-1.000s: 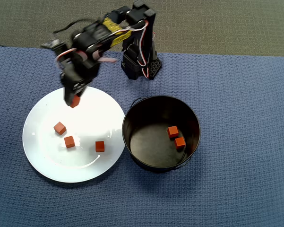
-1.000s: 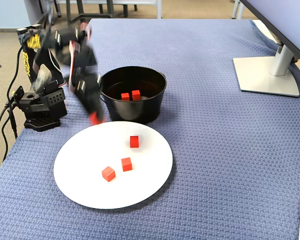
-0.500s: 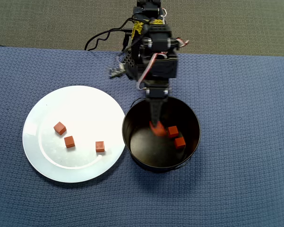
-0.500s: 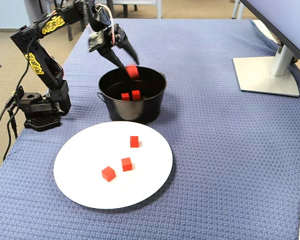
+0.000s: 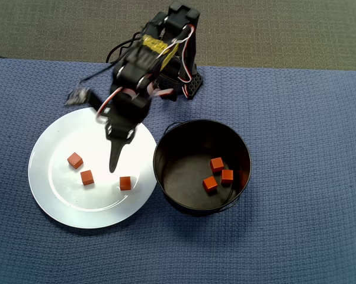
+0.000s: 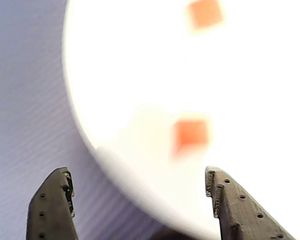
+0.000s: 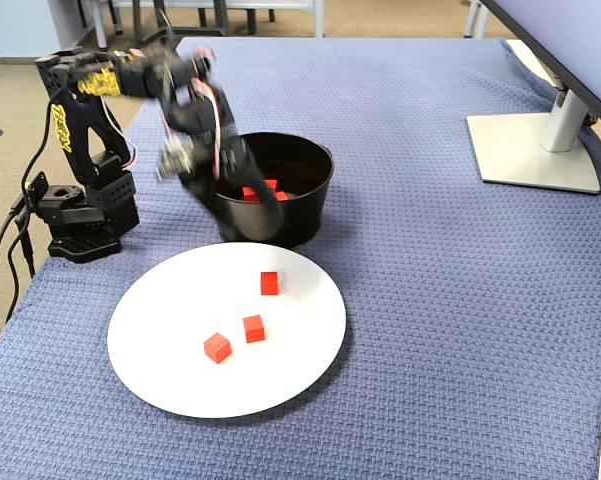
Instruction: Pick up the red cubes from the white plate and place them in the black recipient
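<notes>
Blue woven cloth covers the worktop point(image 5: 308, 118), and on it, seen from overhead, the white plate point(image 5: 53, 201) lies at nine o'clock of the black recipient point(image 5: 166, 177), their rims nearly touching. The arm's base stands at twelve o'clock, between the two.

By my count the job is half done: three red cubes lie in the pot and three are left on the plate, so three more trips appear to be needed.

The black recipient holds its three cubes point(image 5: 218, 174) in a close cluster on the shiny floor, toward four o'clock of its middle; two touch or nearly touch and the third sits just beside them. In the fixed view only their tops show over the pot's wall point(image 7: 310, 205).

The white plate carries the other three cubes: two near each other toward nine o'clock of its middle point(image 5: 75, 160) and point(image 5: 87, 177), and one alone at about four o'clock point(image 5: 125, 183), nearest the pot.

The tool point(image 5: 113, 165) hangs over the plate, tip pointing down between the lone cube and the pair. In the wrist view its fingers point(image 6: 52, 200) stand wide apart with nothing between them, so it is empty; a blurred cube point(image 6: 190, 134) lies ahead of the gap, toward the right finger
</notes>
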Available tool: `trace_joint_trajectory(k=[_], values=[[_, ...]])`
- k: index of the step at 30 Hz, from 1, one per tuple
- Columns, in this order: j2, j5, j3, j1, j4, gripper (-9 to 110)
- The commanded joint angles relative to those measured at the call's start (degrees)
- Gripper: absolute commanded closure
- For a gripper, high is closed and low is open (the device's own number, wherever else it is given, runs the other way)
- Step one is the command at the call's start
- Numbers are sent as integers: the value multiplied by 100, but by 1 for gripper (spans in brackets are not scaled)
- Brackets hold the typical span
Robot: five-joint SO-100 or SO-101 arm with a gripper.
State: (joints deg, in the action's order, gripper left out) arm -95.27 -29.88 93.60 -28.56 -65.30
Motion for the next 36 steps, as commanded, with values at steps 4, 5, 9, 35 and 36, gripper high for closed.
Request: trace_joint_trajectory(k=[4,5,9,35,36], values=[[1046,0,-88,-44,765,77],[1187,-18,-149,9,765,77],[1477,-308,-255,202,677,77],[2646,-483,-932,844,624,85],[2628,-466,-914,844,633,89]])
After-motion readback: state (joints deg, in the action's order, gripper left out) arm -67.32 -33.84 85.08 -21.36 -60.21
